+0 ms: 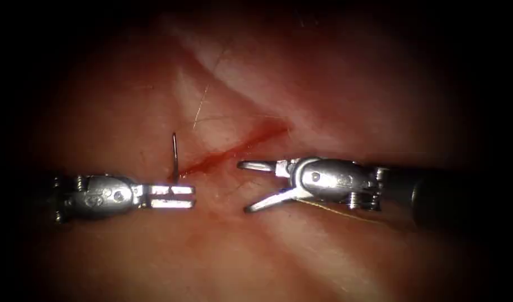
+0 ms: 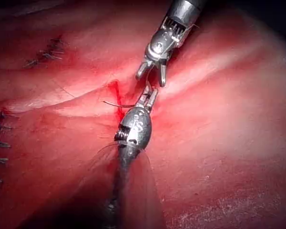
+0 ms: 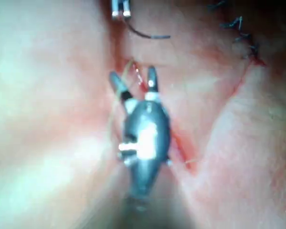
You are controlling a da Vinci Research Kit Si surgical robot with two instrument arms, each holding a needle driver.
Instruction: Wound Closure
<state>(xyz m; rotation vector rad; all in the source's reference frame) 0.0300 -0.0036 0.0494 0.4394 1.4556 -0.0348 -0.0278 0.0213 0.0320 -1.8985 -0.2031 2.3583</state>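
The cut (image 1: 239,150) runs as a red line up and to the right across the tissue (image 1: 334,84), with red fluid along it. My left tool (image 1: 193,196) lies at the cut's lower left end with its jaws shut on the curved needle (image 1: 175,156) near one end. The rest of the needle stands up free above the jaws, and I cannot tell if the held end is in the tissue. In the left wrist view the needle (image 2: 117,104) sticks out sideways from the left tool (image 2: 152,93). My right tool (image 1: 245,187) is open and empty just right of the cut. Pale thread (image 1: 334,210) trails under it.
Earlier dark stitches (image 2: 43,55) show further along the tissue in the left wrist view, and stitches (image 3: 236,24) show in the right wrist view. A fine hair (image 1: 200,109) lies above the cut. The two tools' tips are about a jaw's length apart.
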